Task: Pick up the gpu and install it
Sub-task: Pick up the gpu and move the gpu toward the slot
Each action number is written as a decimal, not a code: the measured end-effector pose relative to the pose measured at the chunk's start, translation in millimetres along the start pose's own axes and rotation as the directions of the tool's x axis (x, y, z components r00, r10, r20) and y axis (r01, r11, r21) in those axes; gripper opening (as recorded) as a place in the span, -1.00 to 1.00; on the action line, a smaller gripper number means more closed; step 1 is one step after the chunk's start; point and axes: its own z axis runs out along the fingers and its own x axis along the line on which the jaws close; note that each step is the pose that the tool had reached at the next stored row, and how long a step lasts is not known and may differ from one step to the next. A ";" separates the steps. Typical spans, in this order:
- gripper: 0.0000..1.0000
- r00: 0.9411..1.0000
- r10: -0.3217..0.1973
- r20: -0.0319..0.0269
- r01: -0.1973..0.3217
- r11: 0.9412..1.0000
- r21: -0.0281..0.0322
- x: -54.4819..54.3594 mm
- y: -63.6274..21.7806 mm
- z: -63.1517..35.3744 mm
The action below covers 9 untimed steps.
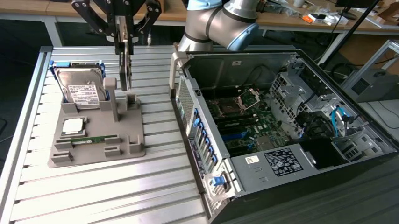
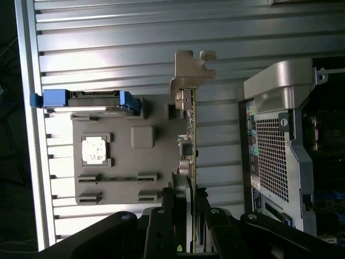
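Observation:
The gpu (image 1: 126,60), a thin dark card seen edge-on, hangs upright just above the tall posts of the grey parts holder (image 1: 128,145). My gripper (image 1: 124,32) is shut on its upper edge at the exterior view's upper left. In the wrist view the gpu (image 2: 192,135) runs out from between my gripper's (image 2: 187,213) black fingers, with its silver end bracket (image 2: 190,67) at the far end. The open computer case (image 1: 268,121) lies to the exterior view's right of the holder, its motherboard (image 1: 240,135) exposed.
The holder also carries a hard drive (image 1: 81,86) standing in a blue frame, a processor chip (image 1: 74,125) and a green memory stick (image 1: 93,138). The case's perforated rear wall (image 2: 275,145) stands close beside the card. The ribbed metal table (image 1: 112,186) has free room in front.

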 end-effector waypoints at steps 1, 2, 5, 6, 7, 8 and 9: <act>-0.47 1.000 0.000 0.000 0.000 1.000 0.000 0.0 0.0 -0.8; -0.47 1.000 0.000 0.000 0.000 1.000 0.000 0.0 0.1 -1.5; -0.47 1.000 0.000 0.000 0.000 1.000 0.000 -0.1 0.2 -5.5; -0.47 1.000 0.000 0.000 0.000 1.000 0.000 -0.1 0.3 -7.1; -0.47 1.000 0.000 0.000 0.000 1.000 0.000 -0.1 0.4 -8.3; -0.47 1.000 0.000 0.000 0.000 1.000 0.000 -0.2 0.4 -9.0; -0.47 1.000 0.000 0.000 0.000 1.000 0.000 -0.2 0.4 -9.8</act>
